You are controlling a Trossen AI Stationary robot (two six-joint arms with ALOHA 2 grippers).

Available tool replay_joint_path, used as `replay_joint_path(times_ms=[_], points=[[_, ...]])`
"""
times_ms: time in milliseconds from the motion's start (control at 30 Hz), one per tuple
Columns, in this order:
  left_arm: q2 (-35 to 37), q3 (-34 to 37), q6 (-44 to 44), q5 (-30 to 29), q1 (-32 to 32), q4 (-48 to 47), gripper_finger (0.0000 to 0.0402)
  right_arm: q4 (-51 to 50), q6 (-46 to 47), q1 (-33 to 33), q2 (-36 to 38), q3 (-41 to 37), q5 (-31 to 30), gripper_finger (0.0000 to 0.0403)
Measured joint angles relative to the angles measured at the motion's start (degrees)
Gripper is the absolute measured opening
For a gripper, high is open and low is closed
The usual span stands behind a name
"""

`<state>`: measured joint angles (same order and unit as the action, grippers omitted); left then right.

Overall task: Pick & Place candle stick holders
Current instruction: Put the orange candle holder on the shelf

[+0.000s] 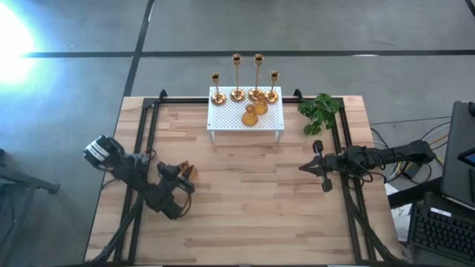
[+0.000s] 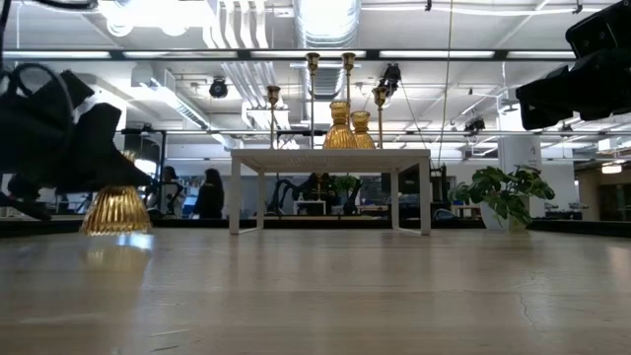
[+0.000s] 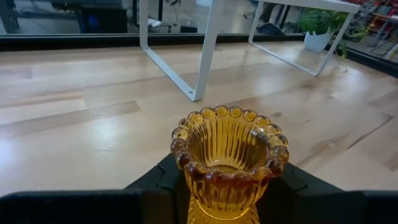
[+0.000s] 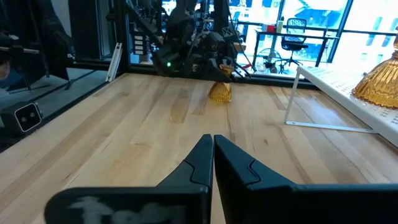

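Observation:
My left gripper (image 1: 185, 175) is at the table's left middle, shut on a squat amber-gold ribbed candle stick holder (image 3: 229, 146), which also shows in the low view (image 2: 116, 209). The white perforated stand (image 1: 223, 119) is at the far middle of the table. On it are several tall thin gold holders (image 1: 237, 74) standing on round bases along the back, and two squat amber holders (image 1: 254, 111). My right gripper (image 1: 304, 167) is shut and empty at the right middle, above the table, pointing toward the table's left. My left gripper pinches the holder's narrow body just under its beaded cup (image 3: 198, 194) between its two fingers (image 3: 155, 182). The fingers come about level from the table's near left. The holder stands upright, cup opening up. I cannot tell whether its flared foot (image 2: 116, 225) touches the table.
A green leafy plant in a white pot stands at the far right, beside the stand. Black rails (image 1: 145, 133) run along the table's left, right and far edges. Bare wood lies between the two grippers and in front of the stand. A keyboard and cables are off the table's right edge.

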<state>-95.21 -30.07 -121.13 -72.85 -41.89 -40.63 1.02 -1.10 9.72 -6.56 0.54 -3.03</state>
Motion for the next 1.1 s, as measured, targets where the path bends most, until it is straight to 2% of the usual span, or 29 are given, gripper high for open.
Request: replay_joint_path(times_ms=[167,333,500,633,833,1100], points=[[6.96,-3.17,9.53,0.49,2.18,-2.13,0.0129,0.00,0.00,0.00,0.00,0.00,0.02,0.0008],[15.63,-7.48,27.89,0.76,7.26,-2.40,0.0129,0.00,0.00,0.00,-0.01,0.01,0.00,0.0008],[22.50,-11.34,47.80,4.12,14.36,-0.46,0.0129,0.00,0.00,0.00,-0.01,0.02,0.01,0.0008],[25.89,-12.72,64.69,5.31,19.30,6.97,0.0129,0.00,0.00,0.00,-0.01,0.00,0.02,0.0008],[28.12,-12.94,88.55,13.84,27.48,24.41,0.0129,0.00,0.00,0.00,-0.01,0.01,0.00,0.0008],[27.41,-12.67,108.72,27.23,38.67,44.04,0.0129,0.00,0.00,0.00,-0.01,0.00,0.02,0.0008]])
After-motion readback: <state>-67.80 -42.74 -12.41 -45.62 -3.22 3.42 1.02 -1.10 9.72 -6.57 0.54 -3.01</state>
